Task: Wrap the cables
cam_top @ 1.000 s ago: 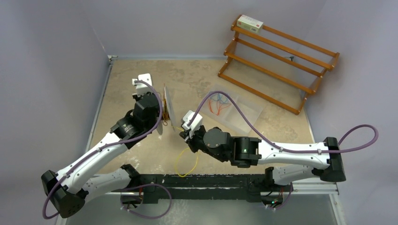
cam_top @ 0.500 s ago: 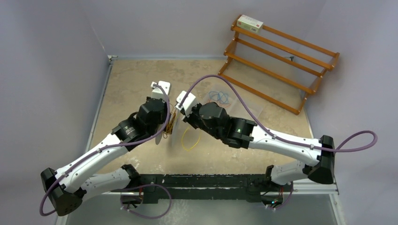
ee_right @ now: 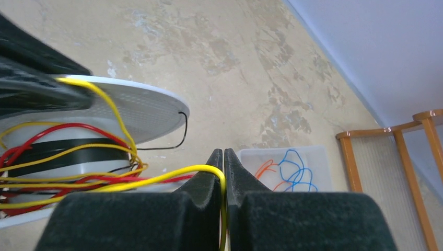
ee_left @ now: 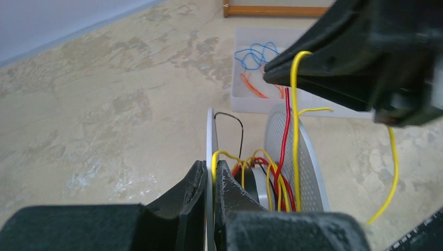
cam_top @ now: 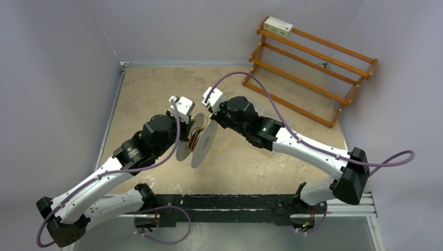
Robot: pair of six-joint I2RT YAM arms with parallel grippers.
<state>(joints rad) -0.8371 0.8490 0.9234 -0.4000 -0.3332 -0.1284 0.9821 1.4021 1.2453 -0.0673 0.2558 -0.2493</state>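
Black jaws of the right gripper (ee_right: 223,157) are seen pressed together on the yellow cable (ee_right: 177,173), nipped a little back from their tips. From there 1 run is led back to the spool (ee_left: 300,157) and a free tail is left hanging to the right of it. The jaws of the left gripper (ee_left: 210,170) are clamped on the thin edge of 1 of the spool's 2 white flanges, with a yellow turn emerging beside the clamp. The spool is held over the middle of the table (cam_top: 146,89), with red, black and yellow turns lying loosely on its core. Farther off, a clear tray (ee_left: 245,104) holding blue wires (ee_left: 256,55) and orange wires (ee_left: 251,86) is set on the table.

The yellow cable is judged light, limp and smooth-skinned: no shape is kept by it, and it is likely to slide through the grip unless tension is kept. A hold close to the spool, on the short taut run, is judged best, so that slack is not thrown off the core.

Compared with 0.5 s ago, the right gripper is found farther from the near edge. The spool is tilted so that both flanges are shown as discs, and the yellow loop then lying on the table appears drawn up and shorter.
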